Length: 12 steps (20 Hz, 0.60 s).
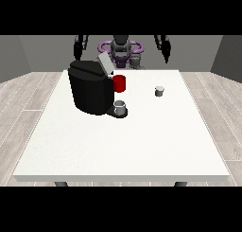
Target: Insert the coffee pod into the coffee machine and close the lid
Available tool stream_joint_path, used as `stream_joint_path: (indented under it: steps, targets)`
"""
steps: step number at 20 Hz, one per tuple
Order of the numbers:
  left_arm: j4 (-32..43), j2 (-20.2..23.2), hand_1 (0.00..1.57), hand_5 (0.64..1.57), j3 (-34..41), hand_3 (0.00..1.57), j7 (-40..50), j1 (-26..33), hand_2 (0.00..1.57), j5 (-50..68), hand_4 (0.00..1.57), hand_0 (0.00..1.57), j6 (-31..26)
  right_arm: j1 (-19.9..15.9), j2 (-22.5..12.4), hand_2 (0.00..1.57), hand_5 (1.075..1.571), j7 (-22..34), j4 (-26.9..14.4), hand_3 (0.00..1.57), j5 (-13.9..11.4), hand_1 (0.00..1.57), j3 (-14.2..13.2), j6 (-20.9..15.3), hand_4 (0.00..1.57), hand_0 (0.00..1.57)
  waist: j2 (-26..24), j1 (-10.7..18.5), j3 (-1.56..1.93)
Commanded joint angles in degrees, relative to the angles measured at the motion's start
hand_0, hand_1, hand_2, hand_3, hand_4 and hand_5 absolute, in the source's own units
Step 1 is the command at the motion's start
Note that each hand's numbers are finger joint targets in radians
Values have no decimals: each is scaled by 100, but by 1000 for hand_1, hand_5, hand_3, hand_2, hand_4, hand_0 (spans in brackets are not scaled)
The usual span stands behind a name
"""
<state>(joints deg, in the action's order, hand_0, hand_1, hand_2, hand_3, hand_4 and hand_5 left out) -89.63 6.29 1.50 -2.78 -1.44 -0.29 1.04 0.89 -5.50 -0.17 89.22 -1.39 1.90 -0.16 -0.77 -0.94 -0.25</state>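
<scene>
Fingers of both raised hands [81, 45] [163, 45] unreadable; coffee pod [159, 91] sits beside lid-open coffee machine [90, 86].

coffee machine [90, 88] blocks table's [118, 146] left half

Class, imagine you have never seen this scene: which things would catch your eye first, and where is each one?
The black coffee machine stands left of centre on the white table, its grey lid tilted up and a red part on its right side. A grey cup sits at its base. A small pod stands alone to the right, and both hands hang raised at the far edge.
</scene>
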Motion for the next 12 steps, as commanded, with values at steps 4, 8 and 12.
stream_joint_path:
  steps: [4, 8, 12]
  targets:
    - [291, 172, 0, 1571, 164, 0, -789, 309, 0, 388, 311, 0, -807, -59, 61, 0, 1571, -83, -267, 0, -16, 0, -190, -32, 128, 0, -42, 155, 24]
    - [-125, 315, 0, 1571, -184, 0, -444, 258, 0, -123, 320, 0, -685, -204, 240, 0, 1571, -509, -378, 0, 334, 0, -860, -502, 109, 0, -138, 111, 30]
    - [568, 1137, 0, 1571, 619, 0, -382, -469, 0, 15, 0, 0, -985, -185, 423, 0, 1571, -568, -66, 0, 269, 0, -511, -434, 145, 0, 179, -335, 25]
